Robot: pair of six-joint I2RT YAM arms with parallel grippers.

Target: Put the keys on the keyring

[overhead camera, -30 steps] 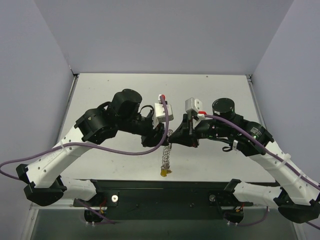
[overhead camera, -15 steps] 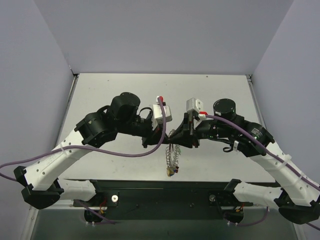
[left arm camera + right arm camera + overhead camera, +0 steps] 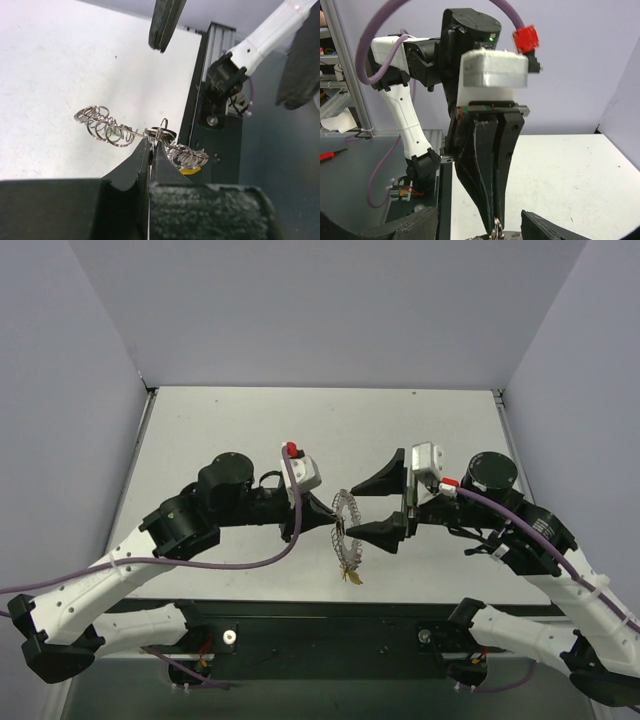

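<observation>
Centre of the overhead view: the left gripper [image 3: 328,523] comes in from the left with its two fingers pressed together, pinching the wire of the keyring [image 3: 348,525]. From its own wrist camera there's the proof: the left gripper [image 3: 150,150] has its black tips tight together at lower centre, and the keyring [image 3: 107,127] passes right between them, silvery coils running out to the left over the white table [image 3: 50,60] and to the right over the dark rail at the table's edge.

The ring hangs as a curved coil in the middle of the overhead view, between the two arms. At its bottom end dangles a yellow key [image 3: 352,577], seen from the left wrist as a yellow spot [image 3: 189,170] beneath the right-hand coils. Any other keys are too small to make out.

Over on the right, the right gripper [image 3: 349,512] has its fingers [image 3: 385,478] spread wide, one by the ring's top end and one beside its middle, neither touching it that I can see. The right wrist camera looks straight at the left gripper [image 3: 496,220], a closed black wedge pointing down at bottom centre, a scrap of ring [image 3: 496,232] at its tip.
</observation>
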